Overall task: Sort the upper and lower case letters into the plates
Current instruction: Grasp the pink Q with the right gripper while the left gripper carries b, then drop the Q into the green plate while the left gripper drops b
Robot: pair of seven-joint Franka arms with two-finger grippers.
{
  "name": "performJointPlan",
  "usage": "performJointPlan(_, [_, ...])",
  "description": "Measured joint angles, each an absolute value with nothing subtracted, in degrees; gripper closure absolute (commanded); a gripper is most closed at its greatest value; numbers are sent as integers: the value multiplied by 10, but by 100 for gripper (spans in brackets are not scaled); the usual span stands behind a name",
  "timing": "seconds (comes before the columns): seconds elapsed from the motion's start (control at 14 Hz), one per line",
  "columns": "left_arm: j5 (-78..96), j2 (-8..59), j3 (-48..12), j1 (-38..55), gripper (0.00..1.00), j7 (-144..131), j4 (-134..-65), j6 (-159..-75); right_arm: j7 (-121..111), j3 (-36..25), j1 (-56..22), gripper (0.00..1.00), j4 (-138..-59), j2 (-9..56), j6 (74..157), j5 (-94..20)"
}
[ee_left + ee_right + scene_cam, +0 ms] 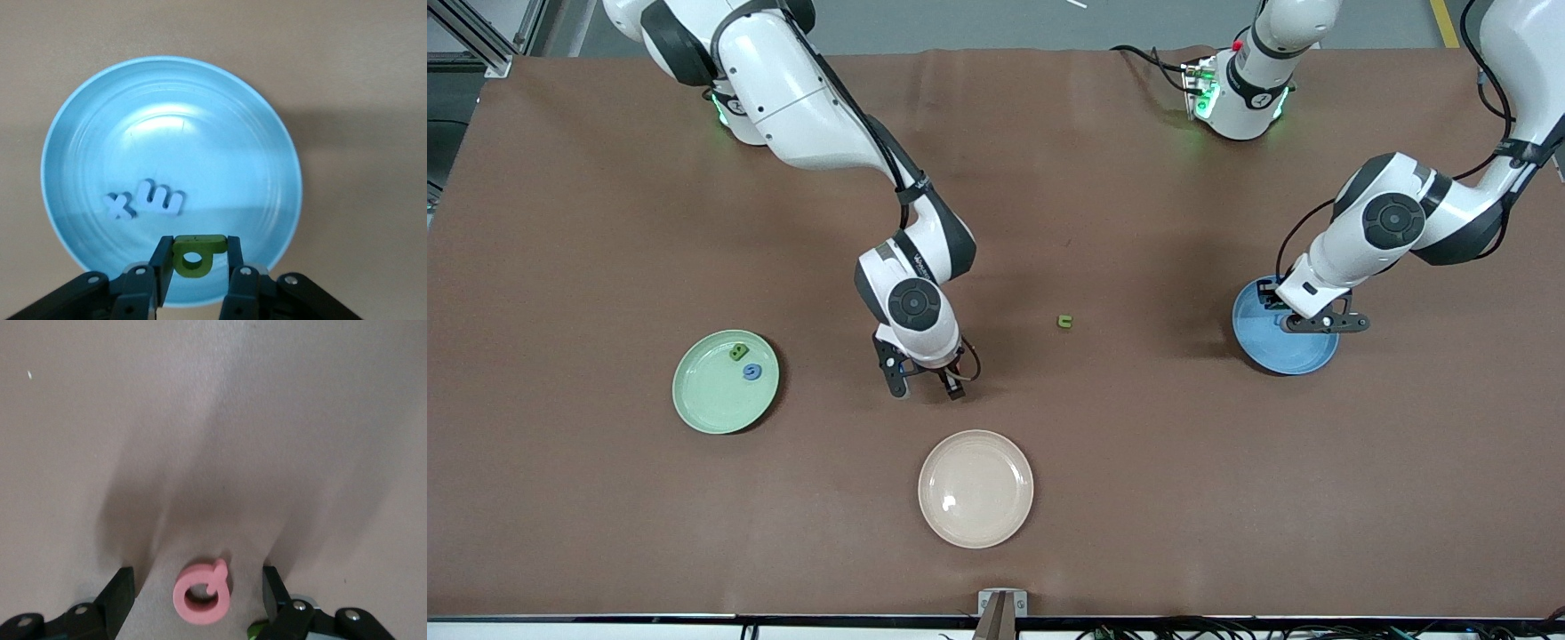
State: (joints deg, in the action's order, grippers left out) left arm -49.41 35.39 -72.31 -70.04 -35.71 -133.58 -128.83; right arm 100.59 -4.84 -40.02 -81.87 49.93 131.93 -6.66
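- The left gripper (197, 260) hangs over the sky blue plate (1282, 356) at the left arm's end of the table, its black fingers clamped on a flat olive-green letter (195, 253) with a round hole through it.
- Under that gripper, two pale blue letters, an x (119, 205) and an E (162, 198), lie side by side and almost touching on the plate's glossy, ringed floor.
- The right gripper (199, 597) is down at the brown matte table cover (1138, 444), jaws spread wide on either side of a pink ring-shaped letter (203, 592) with a small tail; neither finger touches it.
- Toward the left arm's end from that gripper, a small green letter (1064, 322) lies alone on the cloth.
- Just beside the right gripper and nearer the front camera sits a smooth cream-beige plate (975, 488).
- Toward the right arm's end, a pale mint green plate (725, 381) holds a dark green letter (738, 352) and a round blue letter (752, 372), near each other.
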Motion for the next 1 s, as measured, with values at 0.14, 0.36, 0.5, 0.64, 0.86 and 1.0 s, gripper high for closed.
performJointPlan(0.14, [-525,376,-703,-701,85,-357,-1340,-1296,1008,-49,-405,51,-817,499,1319,-66])
performJointPlan(0.36, [-553,404,-683,-699,85,-357,-1341,-1298,1008,-51,-405,97,-810,499,1317,-53])
performJointPlan(0.5, [-557,410,-672,-693,85,-357,-1342,-1298,1005,-55,-403,99,-807,499,1314,-51])
performJointPlan(0.64, [-557,410,-659,-682,83,-357,-1343,-1298,966,-61,-395,99,-805,497,1289,-49])
performJointPlan(0.86, [-557,410,-655,-673,75,-358,-1344,-1298,850,-66,-351,99,-803,469,1217,-49])
performJointPlan(1.0, [-557,410,-655,-672,26,-358,-1344,-1298,756,-68,-307,99,-829,423,1190,-49])
